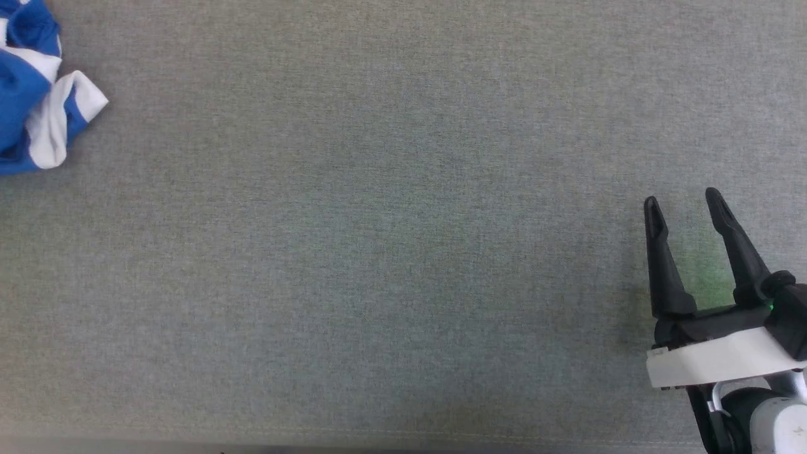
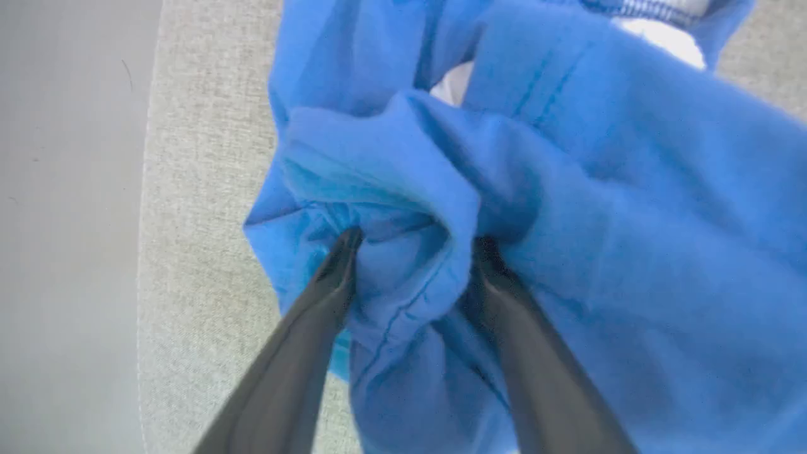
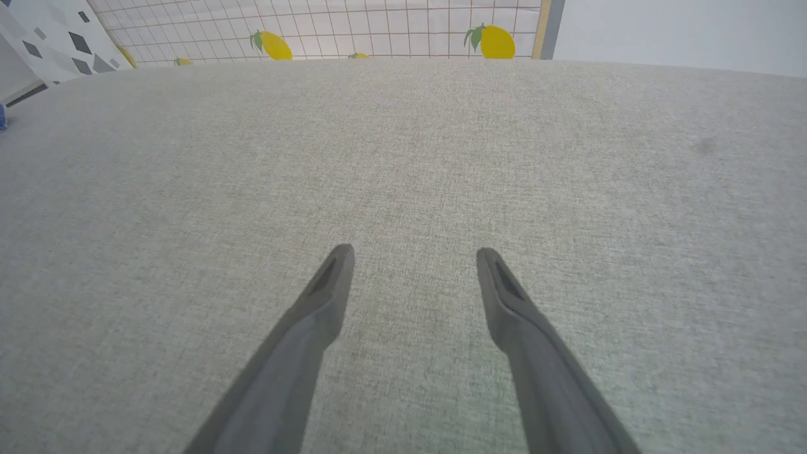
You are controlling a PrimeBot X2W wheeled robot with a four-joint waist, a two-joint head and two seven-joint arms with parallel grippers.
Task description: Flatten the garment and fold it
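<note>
The garment point(image 1: 25, 94), bright blue shorts with white trim, lies crumpled at the far upper-left corner of the head view, partly cut off by the frame. In the left wrist view the blue fabric point(image 2: 567, 189) bulges close to the camera. My left gripper point(image 2: 416, 243) is open, its fingers spread and pushed into the cloth, with a raised fold bunched between them. My right gripper point(image 1: 683, 200) stands open at the lower right, far from the shorts. Beneath that right gripper point(image 3: 413, 252) there is only bare grey surface.
A grey woven table cover point(image 1: 391, 252) spans the work area. Its front edge point(image 1: 378, 438) runs along the bottom of the head view. The table's side edge point(image 2: 145, 252) lies just left of the shorts. A gridded wall with lemon prints point(image 3: 378, 31) stands beyond the far edge.
</note>
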